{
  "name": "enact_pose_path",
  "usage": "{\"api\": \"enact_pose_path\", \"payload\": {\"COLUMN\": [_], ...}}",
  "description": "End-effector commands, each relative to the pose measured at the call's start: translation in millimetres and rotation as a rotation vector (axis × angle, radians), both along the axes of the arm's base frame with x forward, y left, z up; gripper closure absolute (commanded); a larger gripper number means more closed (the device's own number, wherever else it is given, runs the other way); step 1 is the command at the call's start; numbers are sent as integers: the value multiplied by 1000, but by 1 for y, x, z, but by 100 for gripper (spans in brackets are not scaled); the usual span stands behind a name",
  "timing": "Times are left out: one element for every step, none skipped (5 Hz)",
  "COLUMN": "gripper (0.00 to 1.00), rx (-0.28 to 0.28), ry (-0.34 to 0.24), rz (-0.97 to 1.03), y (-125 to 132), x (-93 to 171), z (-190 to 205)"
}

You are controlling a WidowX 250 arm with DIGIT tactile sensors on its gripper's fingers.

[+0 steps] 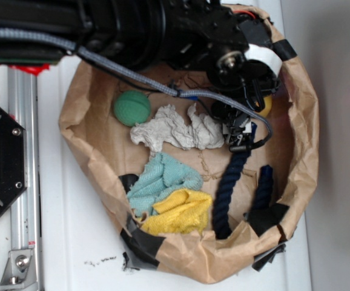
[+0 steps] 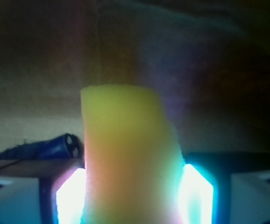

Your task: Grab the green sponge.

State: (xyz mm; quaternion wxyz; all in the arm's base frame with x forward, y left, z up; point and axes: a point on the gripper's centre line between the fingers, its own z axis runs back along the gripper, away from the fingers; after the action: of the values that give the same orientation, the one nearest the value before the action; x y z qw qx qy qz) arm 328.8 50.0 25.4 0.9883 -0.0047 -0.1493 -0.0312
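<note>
1. The gripper (image 2: pixel 132 186) is clamped on the sponge (image 2: pixel 128 158), fingers (image 2: pixel 69 196) pressing both its sides: the grab looks done, with only lifting clear perhaps left.
2. The sponge sits at the bag's (image 1: pixel 296 151) far right rim, right of the ball (image 1: pixel 132 108).
3. It is soft yellow foam, blocky with rounded edges; its green layer is hidden.
</note>
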Motion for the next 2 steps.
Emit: {"api": "enact_pose_path", "payload": {"gripper": [100, 100], "rx": [24, 18], "ry": [-51, -67], "rz": [-23, -17], "y": [5, 2], "x": [6, -1], "z": [19, 32]}}
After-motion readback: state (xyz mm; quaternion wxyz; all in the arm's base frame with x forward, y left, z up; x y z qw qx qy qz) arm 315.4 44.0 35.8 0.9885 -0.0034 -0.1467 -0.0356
